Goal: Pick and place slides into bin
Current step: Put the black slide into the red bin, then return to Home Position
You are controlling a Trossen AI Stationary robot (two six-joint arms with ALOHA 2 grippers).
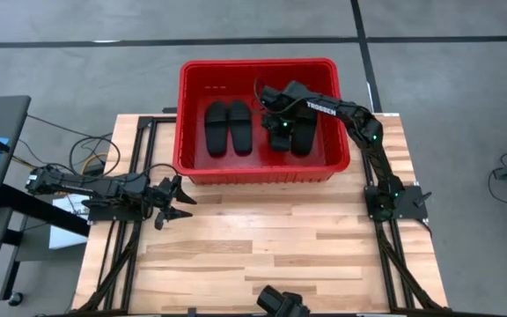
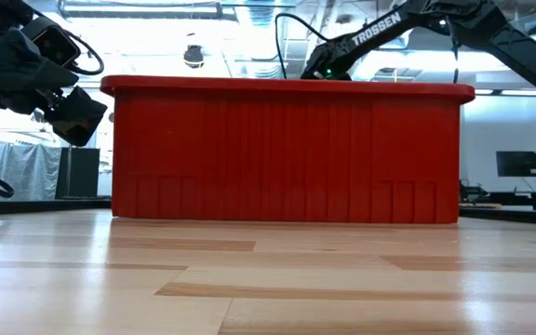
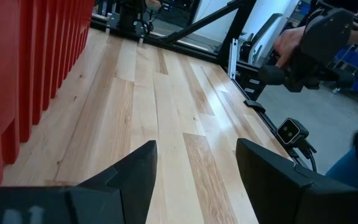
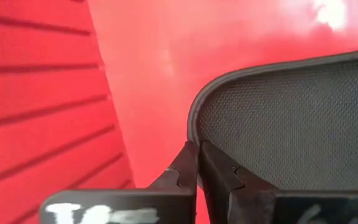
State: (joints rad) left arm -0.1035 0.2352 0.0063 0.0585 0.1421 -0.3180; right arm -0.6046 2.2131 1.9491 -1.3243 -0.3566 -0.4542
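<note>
The red bin (image 1: 185,114) stands at the table's far side. Two black slides (image 1: 228,128) lie side by side on its floor, left of the middle. My right gripper (image 1: 282,134) reaches down into the bin's right half and is shut on another black slide (image 4: 291,118); a dark slide (image 1: 303,134) lies right beside it. In the low view the bin's wall (image 2: 287,149) hides this gripper and all the slides. My left gripper (image 1: 179,198) stands open and holds nothing, near the table's left edge, in front of the bin. My right gripper pinches the slide's thin raised rim (image 4: 191,138) at a rounded end between its two fingers. The fingers come from above, slanting steeply down. The slide's textured footbed faces the camera, over the bin's red floor; whether it rests on the floor I cannot tell.
Bare wooden tabletop (image 1: 271,238) spreads in front of the bin. A dark camera mount (image 1: 280,304) sits at the near edge. Beyond the table's near edge, a person's hand (image 3: 286,41) holds a dark device (image 3: 319,37).
</note>
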